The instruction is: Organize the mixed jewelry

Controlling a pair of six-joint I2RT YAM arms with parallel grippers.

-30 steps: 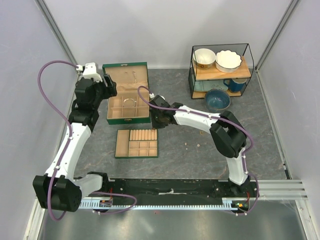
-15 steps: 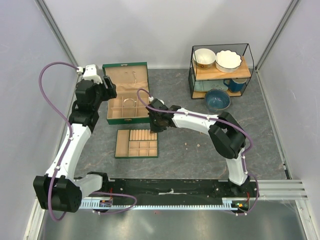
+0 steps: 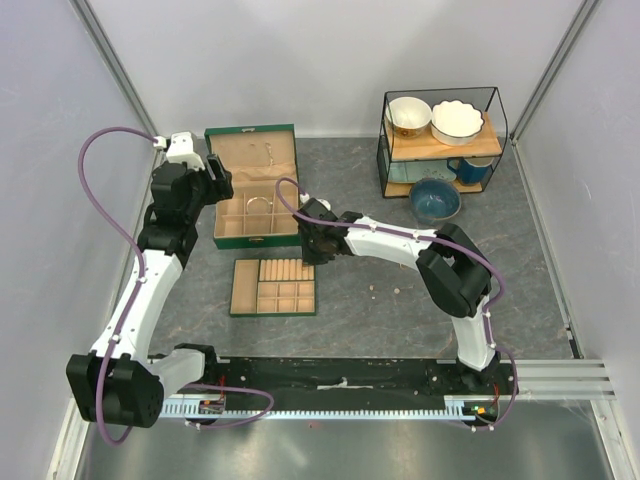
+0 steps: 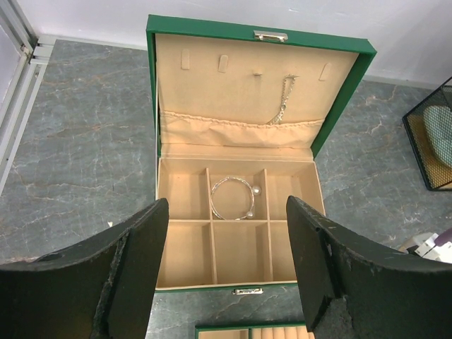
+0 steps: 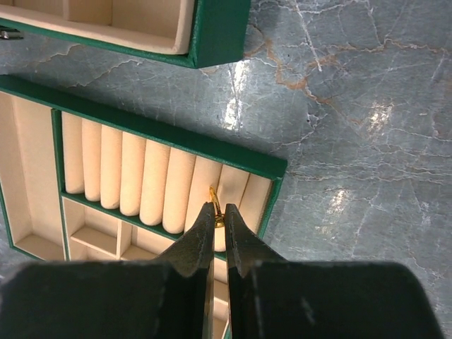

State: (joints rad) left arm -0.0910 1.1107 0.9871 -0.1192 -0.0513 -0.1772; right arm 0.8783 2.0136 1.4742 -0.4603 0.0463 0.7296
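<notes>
My right gripper (image 5: 219,212) is shut on a small gold ring (image 5: 215,203). It holds the ring in a gap between the cream rolls at the right end of the green tray (image 5: 162,131). In the top view it (image 3: 312,256) hangs over the tray's far right corner (image 3: 312,262). A silvery bangle (image 4: 233,198) with two pearl ends lies in the middle back compartment of the open green box (image 4: 152,106). My left gripper (image 4: 226,206) is open and empty above the box's left side. Two tiny pale pieces (image 3: 373,291) lie on the table right of the tray.
A thin chain (image 4: 284,99) hangs inside the box lid. A black wire shelf (image 3: 495,100) with two bowls and a mug stands at the back right, with a blue bowl (image 3: 435,200) in front of it. Grey walls close both sides.
My right gripper has barely moved and is still over the tray's ring rolls. My left arm has shifted slightly.
</notes>
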